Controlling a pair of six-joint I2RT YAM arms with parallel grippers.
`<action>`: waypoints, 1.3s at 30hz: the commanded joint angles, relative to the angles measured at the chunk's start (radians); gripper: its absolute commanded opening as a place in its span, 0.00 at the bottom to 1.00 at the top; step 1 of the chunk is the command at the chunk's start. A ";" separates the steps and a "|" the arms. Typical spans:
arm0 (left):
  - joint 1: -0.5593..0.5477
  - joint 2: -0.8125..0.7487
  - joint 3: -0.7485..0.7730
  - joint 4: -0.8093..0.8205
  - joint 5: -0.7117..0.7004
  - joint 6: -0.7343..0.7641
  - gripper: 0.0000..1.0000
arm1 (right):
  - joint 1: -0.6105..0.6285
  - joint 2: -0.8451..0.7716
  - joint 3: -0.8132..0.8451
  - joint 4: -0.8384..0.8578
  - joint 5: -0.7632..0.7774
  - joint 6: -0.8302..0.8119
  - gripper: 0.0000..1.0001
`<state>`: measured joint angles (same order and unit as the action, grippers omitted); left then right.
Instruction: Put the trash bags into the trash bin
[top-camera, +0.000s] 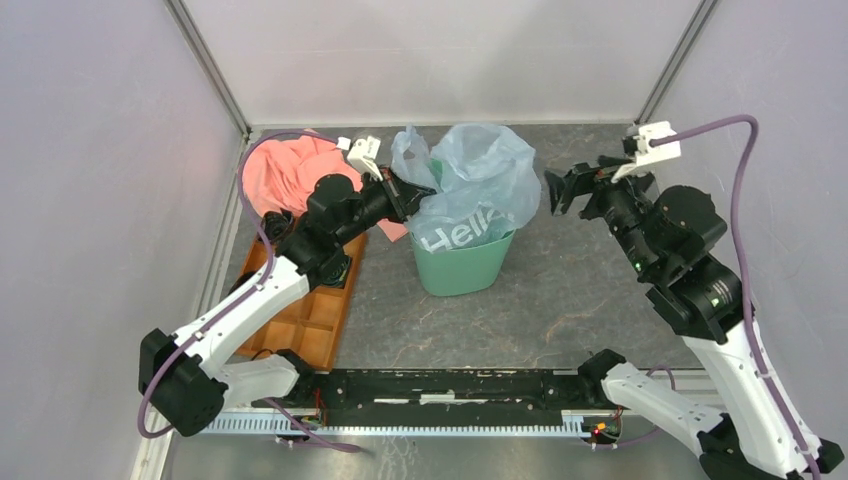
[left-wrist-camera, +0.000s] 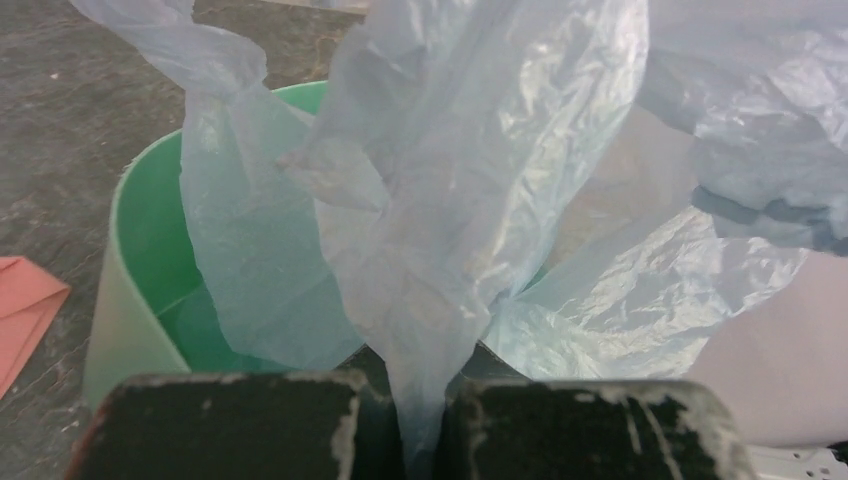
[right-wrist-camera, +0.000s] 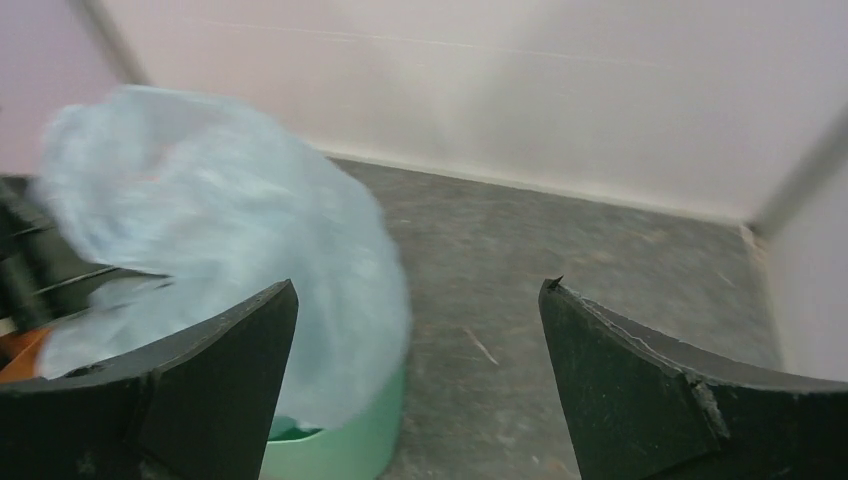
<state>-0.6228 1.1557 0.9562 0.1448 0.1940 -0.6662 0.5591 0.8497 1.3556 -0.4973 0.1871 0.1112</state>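
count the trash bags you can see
1. The bag sits bunched over the bin, partly down inside it, with the left claw shut on one fold. Another could be hidden under it.

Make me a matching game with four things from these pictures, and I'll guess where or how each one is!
Things:
1. thin pale blue plastic bag
2. mint-green plastic bin
3. salmon-pink cloth
4. right gripper

Place or state:
A. wide open, holding nothing
B. heaped at the far left, beyond the orange compartment tray
C. pinched by the left gripper
D. standing upright, with the bag billowing over its rim

Pairs: 1-C, 2-D, 3-B, 4-A
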 joint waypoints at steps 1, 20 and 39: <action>0.006 -0.032 0.022 -0.063 -0.094 0.063 0.02 | 0.000 -0.051 -0.050 -0.033 0.385 0.054 0.98; 0.006 -0.021 0.019 -0.039 0.025 0.017 0.02 | 0.002 0.378 -0.045 0.229 -0.567 0.011 0.48; 0.006 0.103 0.119 -0.103 0.011 0.007 0.16 | 0.170 0.695 -0.083 0.076 -0.134 0.051 0.42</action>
<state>-0.6228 1.2808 1.0103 0.0734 0.2203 -0.6811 0.7105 1.4864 1.2400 -0.3855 -0.0494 0.1455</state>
